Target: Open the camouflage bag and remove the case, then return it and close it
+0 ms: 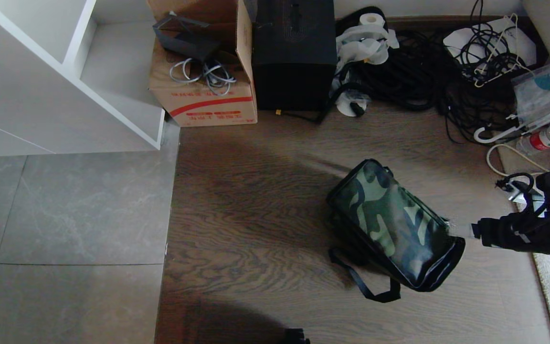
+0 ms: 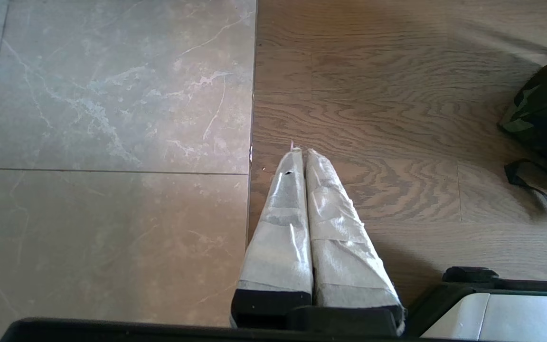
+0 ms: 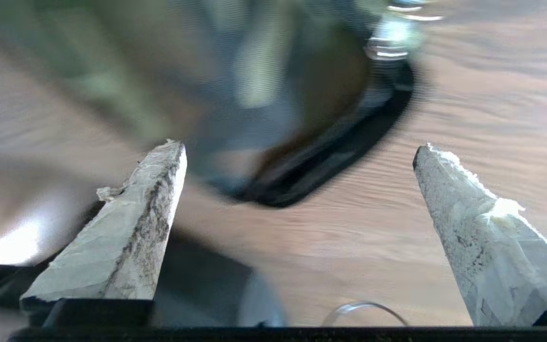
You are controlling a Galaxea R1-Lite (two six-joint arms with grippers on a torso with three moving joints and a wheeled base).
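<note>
On the wood floor [image 1: 256,200] the bag [image 1: 392,224] lies shut, camouflage top up, black strap [image 1: 365,286] trailing; grey tiles [image 1: 65,215] to its left, a box [image 1: 206,91] and cables [image 1: 423,71] by the wall. The right gripper [image 1: 461,229] hovers just beside its corner. Left wrist: left gripper [image 2: 300,152] pressed together, empty, bag [image 2: 544,109] well apart. Right wrist: fingers [image 3: 155,190] spread wide, holding nothing, bag [image 3: 278,95] blurred ahead.

The camouflage bag [image 1: 394,224] lies closed on the wooden floor [image 1: 256,215], set at a slant, well in front of the cardboard box [image 1: 206,91]. Its black strap [image 1: 365,286] trails loose on the floor beside it.
</note>
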